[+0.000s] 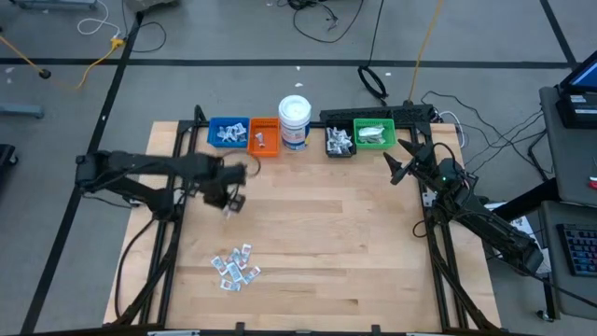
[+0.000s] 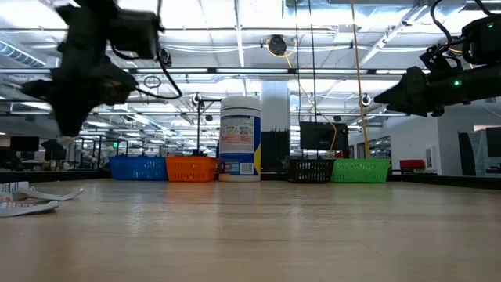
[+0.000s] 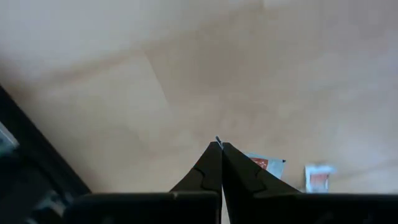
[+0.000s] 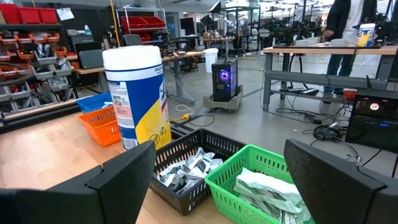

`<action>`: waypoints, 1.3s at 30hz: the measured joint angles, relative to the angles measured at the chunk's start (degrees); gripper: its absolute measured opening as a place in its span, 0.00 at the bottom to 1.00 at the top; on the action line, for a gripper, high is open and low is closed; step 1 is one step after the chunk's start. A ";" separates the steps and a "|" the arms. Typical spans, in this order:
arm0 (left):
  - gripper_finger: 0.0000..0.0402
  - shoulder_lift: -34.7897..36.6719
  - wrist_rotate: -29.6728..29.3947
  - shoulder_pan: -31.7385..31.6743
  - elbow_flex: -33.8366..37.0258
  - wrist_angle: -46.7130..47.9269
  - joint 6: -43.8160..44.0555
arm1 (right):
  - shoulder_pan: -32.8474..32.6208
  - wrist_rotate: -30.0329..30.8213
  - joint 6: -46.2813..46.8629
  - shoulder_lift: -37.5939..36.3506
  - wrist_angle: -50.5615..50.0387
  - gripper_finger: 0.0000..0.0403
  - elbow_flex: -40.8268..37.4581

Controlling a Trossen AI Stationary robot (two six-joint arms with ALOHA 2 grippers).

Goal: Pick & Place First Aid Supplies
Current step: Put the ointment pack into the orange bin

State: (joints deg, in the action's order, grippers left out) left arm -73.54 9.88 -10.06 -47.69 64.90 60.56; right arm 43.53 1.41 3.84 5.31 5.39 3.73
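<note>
Above the desk (image 1: pixel 308 233), the left gripper (image 1: pixel 227 207) has its fingers pinched on a thin packet, apparently in transit, needing a bin next; remaining first aid supplies (image 1: pixel 234 267) lie nearer the front edge, right gripper (image 1: pixel 403 159) wide open.

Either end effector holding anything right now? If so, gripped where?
Left end effector is shut; it pinches a packet between its fingertips. Right end effector is open, holding nothing.

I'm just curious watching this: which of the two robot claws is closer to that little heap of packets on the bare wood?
The left. The left gripper hangs shut above the bare wood between the pile of packets and the bins. The right gripper sits open far across the table, beside the green bin.
</note>
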 joint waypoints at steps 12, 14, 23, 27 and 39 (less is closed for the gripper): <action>0.00 -19.30 -5.20 -24.68 -18.76 2.56 -27.11 | -0.02 0.00 0.00 0.01 0.02 0.87 0.02; 0.00 -22.69 -5.49 -27.17 -23.47 3.14 -29.97 | -0.02 0.00 0.00 -0.01 0.02 0.87 0.02; 0.00 -34.78 -7.30 -34.59 -42.36 6.59 -37.05 | 0.00 0.00 0.00 0.00 0.00 0.87 0.00; 0.00 -38.40 -7.39 -35.85 -46.31 6.83 -38.71 | 0.00 0.00 0.00 0.01 0.02 0.87 0.02; 0.19 -41.39 -8.41 -36.48 -47.53 1.93 -40.14 | -0.02 0.00 0.00 0.01 0.00 0.87 0.00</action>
State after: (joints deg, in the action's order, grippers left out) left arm -114.93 1.46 -46.54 -95.22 66.83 20.42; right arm 43.51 1.41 3.84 5.32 5.39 3.73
